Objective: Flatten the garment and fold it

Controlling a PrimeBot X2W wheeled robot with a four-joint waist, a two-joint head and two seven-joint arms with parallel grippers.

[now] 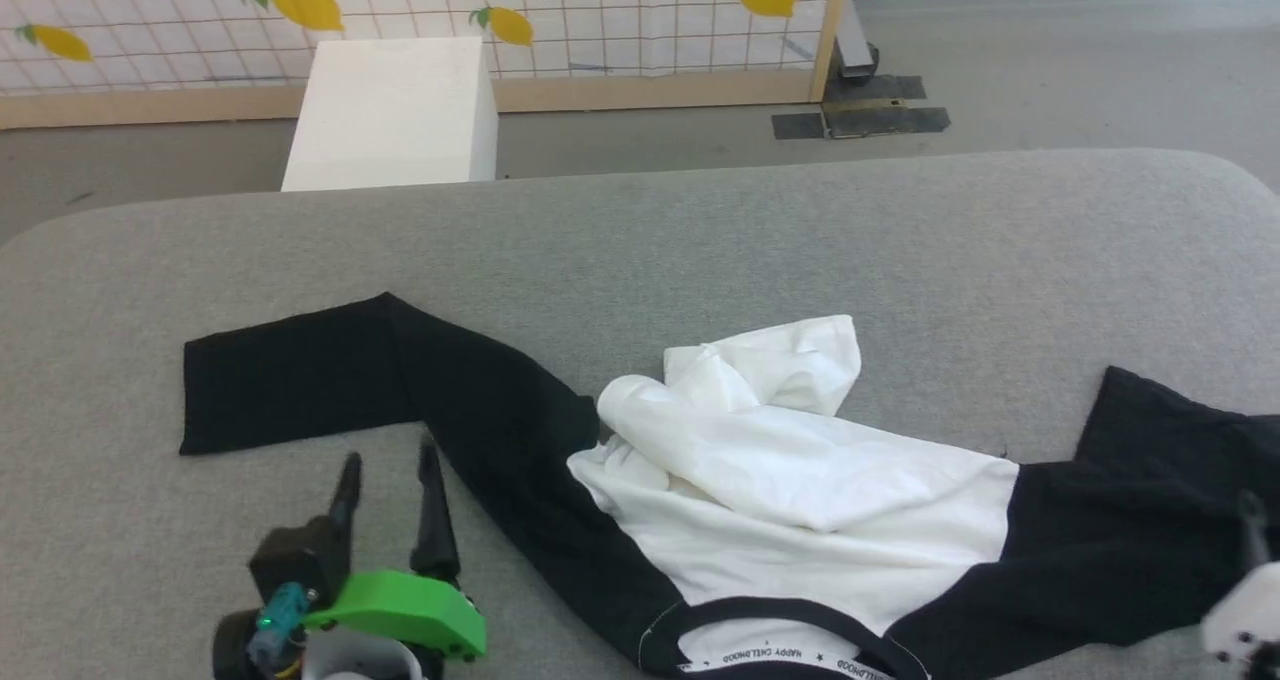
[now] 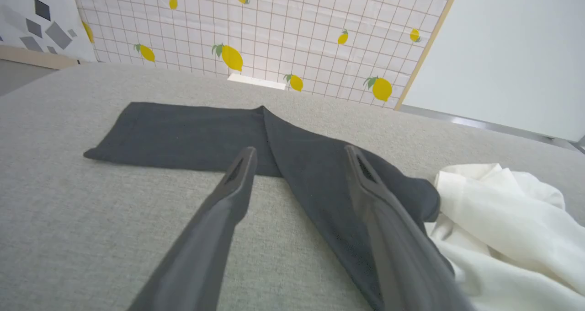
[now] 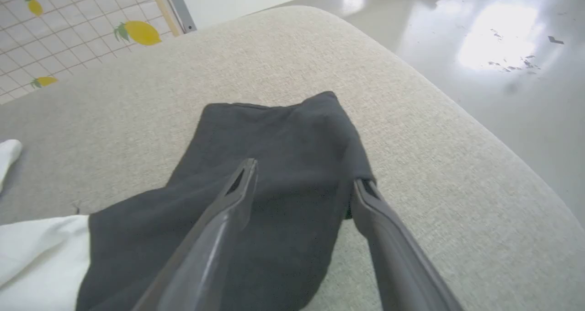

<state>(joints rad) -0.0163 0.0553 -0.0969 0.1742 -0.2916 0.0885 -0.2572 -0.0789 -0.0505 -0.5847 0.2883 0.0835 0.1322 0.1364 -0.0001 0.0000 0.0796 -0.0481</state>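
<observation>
Garment (image 1: 800,480) was found on the grey table (image 1: 700,230), toward its near side, with the neck trim (image 1: 780,650) at the near edge. The white body (image 1: 780,460) was seen bunched and doubled over itself in the middle, not flat. The left sleeve (image 1: 300,380) was laid out flat to the left, bent at the elbow. The right sleeve (image 3: 274,137) was spread to the right, its cuff pointing far, close to the table's rounded right edge. The sleeves were judged to be drawn outward so that the body could be opened up between them.

The left gripper (image 1: 389,457) was noted just near of the left sleeve's bend, fingers apart, nothing between them. In its wrist view one finger was seen over bare table and the other over the sleeve. The right gripper (image 3: 305,173) was noted over the right sleeve, fingers spread, with the cloth lying slack beneath and not pinched.

Flattening was judged unfinished. The crumpled body was not yet smoothed and no fold was begun.
</observation>
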